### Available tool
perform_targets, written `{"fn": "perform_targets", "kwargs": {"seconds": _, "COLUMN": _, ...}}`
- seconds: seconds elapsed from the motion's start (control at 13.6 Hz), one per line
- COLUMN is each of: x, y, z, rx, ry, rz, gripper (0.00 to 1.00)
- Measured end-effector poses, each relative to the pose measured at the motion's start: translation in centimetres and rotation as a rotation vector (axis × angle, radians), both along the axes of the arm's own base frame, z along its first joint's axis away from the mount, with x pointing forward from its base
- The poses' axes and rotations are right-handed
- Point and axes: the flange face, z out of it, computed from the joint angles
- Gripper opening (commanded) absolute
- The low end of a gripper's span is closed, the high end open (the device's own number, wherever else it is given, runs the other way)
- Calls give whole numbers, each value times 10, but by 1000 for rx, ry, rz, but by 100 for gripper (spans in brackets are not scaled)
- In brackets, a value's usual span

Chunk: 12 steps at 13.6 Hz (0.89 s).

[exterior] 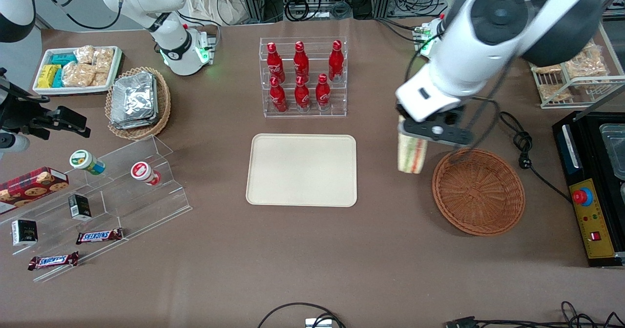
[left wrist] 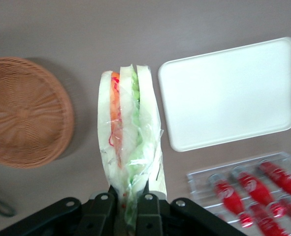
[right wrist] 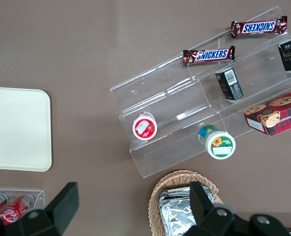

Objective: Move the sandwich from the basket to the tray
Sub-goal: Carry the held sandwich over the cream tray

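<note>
One pincer (left wrist: 128,199) grips sandwich (left wrist: 128,147) aloft between basket (exterior: 478,191) and tray (exterior: 302,170).

White arm, black joints — black tool (exterior: 426,133)

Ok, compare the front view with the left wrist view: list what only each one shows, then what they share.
Only the front view shows the acrylic steps with Snickers bars, the tan basket of foil packs, the white snack tray and the black control box.

Only the left wrist view shows the sandwich's plastic wrap and how the pincer clamps its end.

Both show the sandwich held in the pincer above bare table between the basket and the tray, plus the cola bottle rack.
</note>
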Motion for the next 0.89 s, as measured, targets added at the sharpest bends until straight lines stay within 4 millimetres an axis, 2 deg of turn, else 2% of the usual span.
{"fn": "perform_targets", "kwargs": {"seconds": 0.15, "x": 0, "y": -37, "z": -31, "rx": -21, "ry": -21, "rz": 39, "gripper": 0}}
{"fn": "perform_targets", "kwargs": {"seconds": 0.3, "x": 1, "y": -65, "z": -75, "rx": -8, "ry": -37, "rz": 58, "gripper": 0}}
{"fn": "perform_targets", "kwargs": {"seconds": 0.66, "x": -9, "y": -116, "z": -194, "rx": 85, "ry": -81, "rz": 67, "gripper": 0}}
{"fn": "perform_targets", "kwargs": {"seconds": 0.89, "x": -23, "y": -131, "z": -265, "rx": 70, "ry": -109, "rz": 64, "gripper": 0}}
